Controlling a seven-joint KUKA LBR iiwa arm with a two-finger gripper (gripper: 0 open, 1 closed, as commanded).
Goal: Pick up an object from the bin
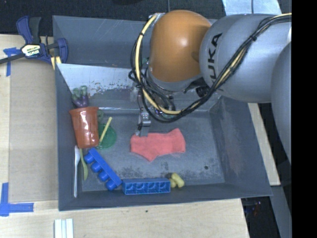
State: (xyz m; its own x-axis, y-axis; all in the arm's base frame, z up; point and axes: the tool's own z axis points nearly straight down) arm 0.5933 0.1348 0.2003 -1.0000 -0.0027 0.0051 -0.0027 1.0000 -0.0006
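You will find the gripper (143,126) low in the middle of the bin (218,152), its tip just above the upper left edge of the red soft piece (158,145), which lies flat and alone on the floor. Whether the claw is wide or narrow cannot be told; the wrist housing hides it. The red piece is judged the likeliest target, since it is nearest and has bare floor around it. The other items crowd the walls: an orange cup (85,127) and green disc (108,137) to the left, two blue brick strips (146,187) along the lower edge. Nothing is lifted yet.
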